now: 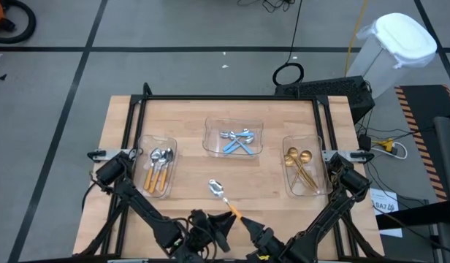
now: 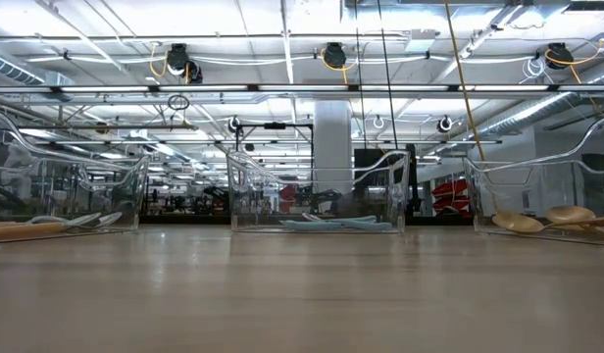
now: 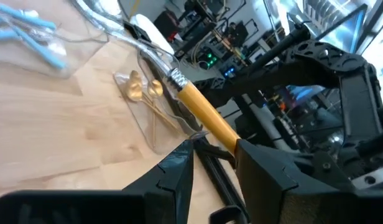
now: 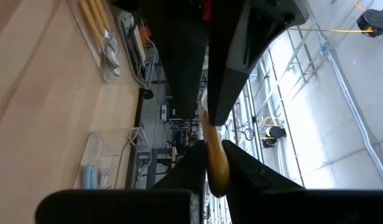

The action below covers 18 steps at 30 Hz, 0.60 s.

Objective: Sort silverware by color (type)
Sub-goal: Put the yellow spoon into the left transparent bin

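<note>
The wooden worktop [image 1: 196, 175] carries three clear plastic trays set in a row: the left tray [image 1: 157, 166], the middle tray [image 1: 233, 139] and the right tray [image 1: 306, 166]. Both dark arms meet at the near edge of the worktop, where one orange-handled spoon [image 1: 223, 198] is between them, its silver bowl pointing toward the middle tray and raised off the wood as far as the wrist views show. The left end effector [image 3: 213, 163] has its fingers still part open at the orange handle near its lower end, and the right end effector [image 4: 211, 167] is pinched tightly on the same handle from the other side. In the left tray lie what look like three spoons with orange handles [image 1: 159, 169], silver bowls away from the arms. The middle tray holds a crossed heap of blue-handled spoons [image 1: 238, 140], about three, though the exact count is hard to read. The right tray holds two or three all-gold spoons [image 1: 301, 165], round bowls at the far end
</note>
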Available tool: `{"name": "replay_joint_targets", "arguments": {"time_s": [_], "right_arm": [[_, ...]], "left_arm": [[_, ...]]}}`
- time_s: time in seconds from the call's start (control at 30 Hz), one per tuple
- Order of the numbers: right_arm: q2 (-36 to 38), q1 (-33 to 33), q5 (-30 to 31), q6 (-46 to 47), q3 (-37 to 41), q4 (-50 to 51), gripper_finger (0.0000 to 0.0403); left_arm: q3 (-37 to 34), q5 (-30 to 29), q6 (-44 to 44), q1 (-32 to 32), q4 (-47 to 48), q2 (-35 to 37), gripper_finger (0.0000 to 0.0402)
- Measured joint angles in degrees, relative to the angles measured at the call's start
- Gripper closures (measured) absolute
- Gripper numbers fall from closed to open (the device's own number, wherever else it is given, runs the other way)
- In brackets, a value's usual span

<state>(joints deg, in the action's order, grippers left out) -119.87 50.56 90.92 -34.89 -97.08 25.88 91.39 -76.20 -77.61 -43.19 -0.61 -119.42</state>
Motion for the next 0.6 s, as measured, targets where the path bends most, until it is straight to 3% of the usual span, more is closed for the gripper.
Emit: {"name": "replay_joint_targets", "arguments": {"time_s": [0.2, 0.6], "right_arm": [[0.0, -0.1, -0.6, 0.2, 0.0, 0.2, 0.0377], [0.0, -0.4, -0.9, 2.8, 0.0, 2.0, 0.0377]], "left_arm": [[0.0, 1.7, -1.3, 0.3, -0.4, 0.0, 0.0282], [0.0, -0.5, -4.5, 1.2, -5.5, 0.0, 0.0282]]}}
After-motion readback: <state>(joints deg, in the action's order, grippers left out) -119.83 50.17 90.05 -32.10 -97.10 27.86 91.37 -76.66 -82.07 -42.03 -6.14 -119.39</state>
